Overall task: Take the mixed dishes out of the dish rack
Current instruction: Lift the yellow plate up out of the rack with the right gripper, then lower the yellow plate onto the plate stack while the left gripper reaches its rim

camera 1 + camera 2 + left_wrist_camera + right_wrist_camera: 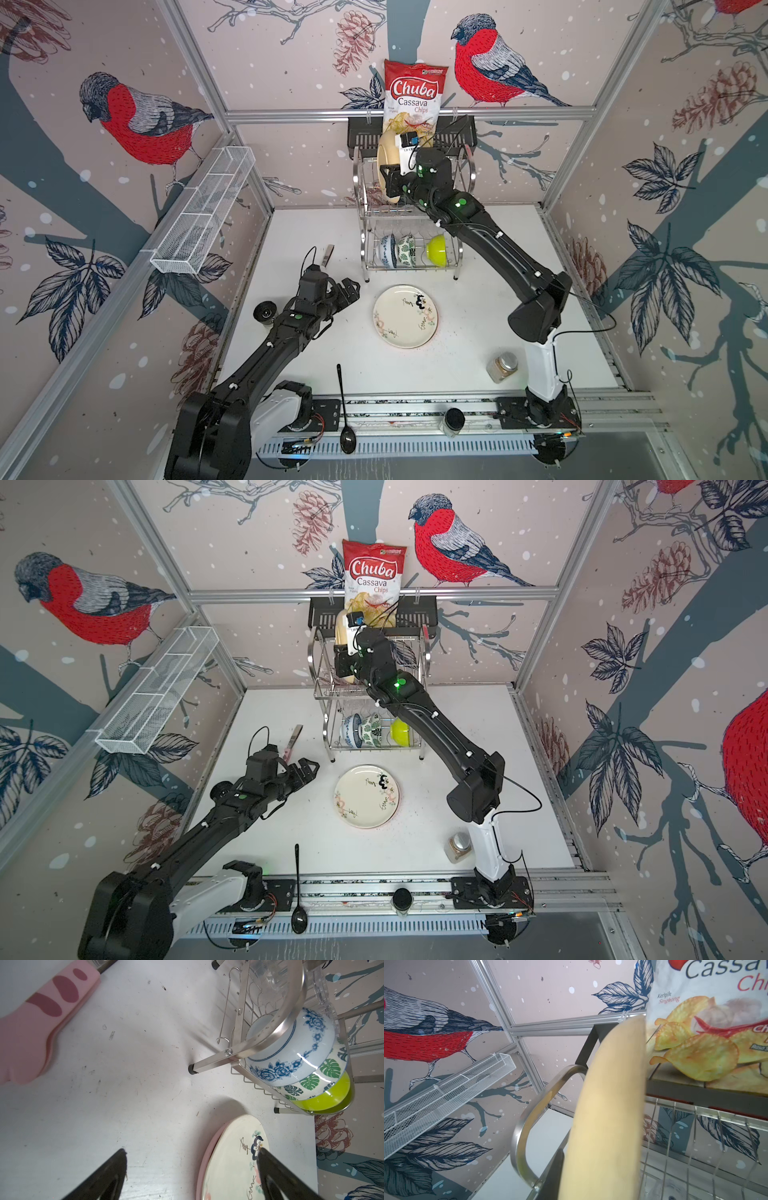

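The dish rack point(360, 208) point(318, 679) stands at the back of the table. My right gripper point(390, 183) point(344, 663) is at the rack's top tier, shut on the yellow plate point(387, 160) point(341, 633) point(608, 1105), which stands on edge. One finger point(556, 1169) presses its face; the other is hidden behind it. The blue-white bowl point(385, 249) point(291, 1049), green-leaf bowl point(405, 251) point(324, 1076) and lime bowl point(437, 249) point(324, 1099) sit in the lower tier. A clear tumbler point(270, 978) shows in the rack. The cream plate point(405, 316) point(232, 1157) lies on a pink plate point(204, 1155). My left gripper point(353, 286) point(192, 1150) hangs open beside them.
A chips bag point(411, 95) stands in the black shelf point(361, 133) behind the rack. A white mesh basket point(203, 216) hangs on the left wall. On the table are a pink-handled tool point(41, 1022), a black spoon point(345, 407) and spice jars point(503, 365) point(453, 419).
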